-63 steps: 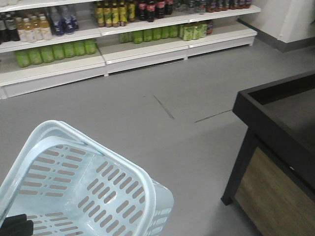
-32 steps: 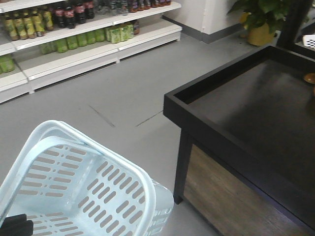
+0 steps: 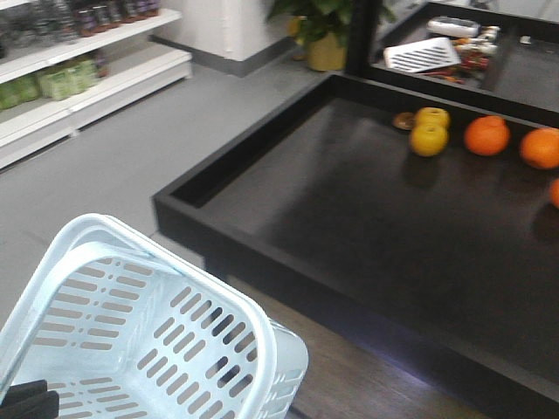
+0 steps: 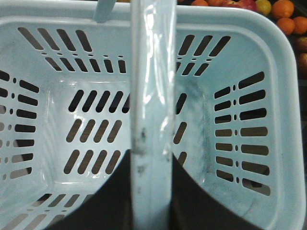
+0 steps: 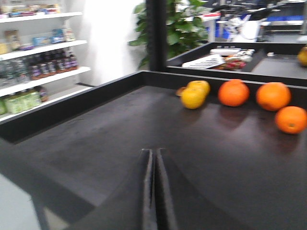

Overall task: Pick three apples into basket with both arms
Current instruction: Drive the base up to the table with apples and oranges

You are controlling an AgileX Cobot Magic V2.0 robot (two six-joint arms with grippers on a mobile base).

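Note:
The pale blue basket (image 3: pixel 113 305) hangs at the lower left of the front view. In the left wrist view its slotted inside (image 4: pixel 240 120) holds no fruit. My left gripper (image 4: pixel 151 160) is shut on the basket's handle (image 4: pixel 151 72), with one black finger on each side of the bar. My right gripper (image 5: pixel 153 151) is shut with nothing in it and hovers over the black table top. Reddish fruit (image 4: pixel 301 44) shows past the basket's right rim, too cut off to tell whether these are the apples. No maroon apples appear in the front or right wrist views.
A black rimmed display table (image 3: pixel 262 253) fills the right, its near corner close to the basket. On it lie oranges (image 3: pixel 486 135) and yellow fruit (image 3: pixel 428 138). A white drinks shelf (image 3: pixel 52 78) stands far left. A potted plant (image 3: pixel 325 44) and second table (image 3: pixel 524 70) are behind.
The view has swung to the right: the drinks shelves slid off to the left and the black table with its fruit came into view. The basket keeps its place in the frame.

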